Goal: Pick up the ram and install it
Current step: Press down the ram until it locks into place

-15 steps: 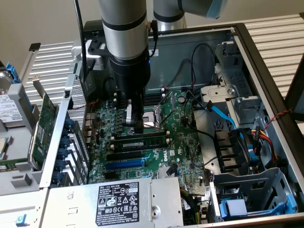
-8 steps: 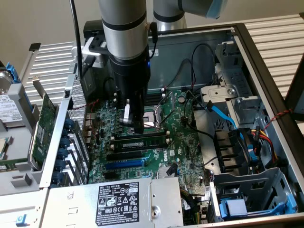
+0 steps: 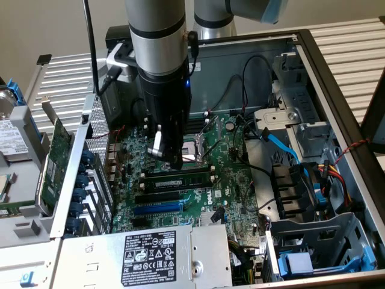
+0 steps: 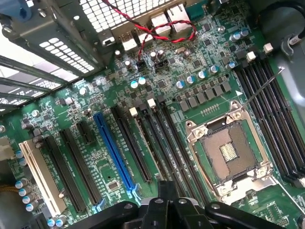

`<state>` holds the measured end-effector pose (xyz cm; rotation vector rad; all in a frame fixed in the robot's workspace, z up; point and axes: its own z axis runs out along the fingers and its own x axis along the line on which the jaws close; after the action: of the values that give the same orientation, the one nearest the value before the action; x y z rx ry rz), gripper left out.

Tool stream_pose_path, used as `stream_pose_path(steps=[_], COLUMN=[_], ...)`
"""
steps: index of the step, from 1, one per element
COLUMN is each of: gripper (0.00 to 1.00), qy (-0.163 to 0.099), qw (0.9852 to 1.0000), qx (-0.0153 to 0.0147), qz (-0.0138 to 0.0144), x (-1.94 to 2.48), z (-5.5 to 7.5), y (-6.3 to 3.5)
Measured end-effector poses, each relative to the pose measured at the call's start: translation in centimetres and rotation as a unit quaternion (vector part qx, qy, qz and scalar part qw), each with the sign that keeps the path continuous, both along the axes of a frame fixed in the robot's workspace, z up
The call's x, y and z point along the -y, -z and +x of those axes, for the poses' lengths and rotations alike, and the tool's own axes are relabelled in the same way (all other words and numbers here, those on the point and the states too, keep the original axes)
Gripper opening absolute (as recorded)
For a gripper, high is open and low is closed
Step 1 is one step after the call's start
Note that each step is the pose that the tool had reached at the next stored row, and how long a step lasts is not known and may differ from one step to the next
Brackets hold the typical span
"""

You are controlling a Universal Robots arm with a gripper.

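While I'm watching the exterior view, the black two-fingered gripper (image 3: 170,158) is hanging low inside the open grey metal computer case (image 3: 337,90), fingers pressed together and, as far as I can tell, carrying nothing. Just below its fingertips, toward the grey power supply box (image 3: 150,253), the ram (image 3: 178,179), a long narrow dark-green stick with black chips, is lying in one of the long black memory slots (image 4: 167,148) on the green motherboard (image 4: 95,157). Its long axis is running across the exterior view, roughly square to the fingers' reach. Beside the fingertips, on the far side from the stick, the square silver processor socket (image 4: 228,155) is sitting open. I'm judging the stick looks seated, though I can't confirm the end clips.
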<state>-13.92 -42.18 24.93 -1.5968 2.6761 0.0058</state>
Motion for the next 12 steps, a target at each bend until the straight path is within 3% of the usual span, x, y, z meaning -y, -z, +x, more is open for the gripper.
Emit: stream_pose_path(steps=[6,12], gripper=[0.11,0.11], qy=[0.044,0.088], qw=[0.9990,0.9961], qx=[0.0000,0.0000], qz=[0.0000,0.0000], x=[0.00,0.00], z=[0.00,0.00], y=[0.00,0.00])
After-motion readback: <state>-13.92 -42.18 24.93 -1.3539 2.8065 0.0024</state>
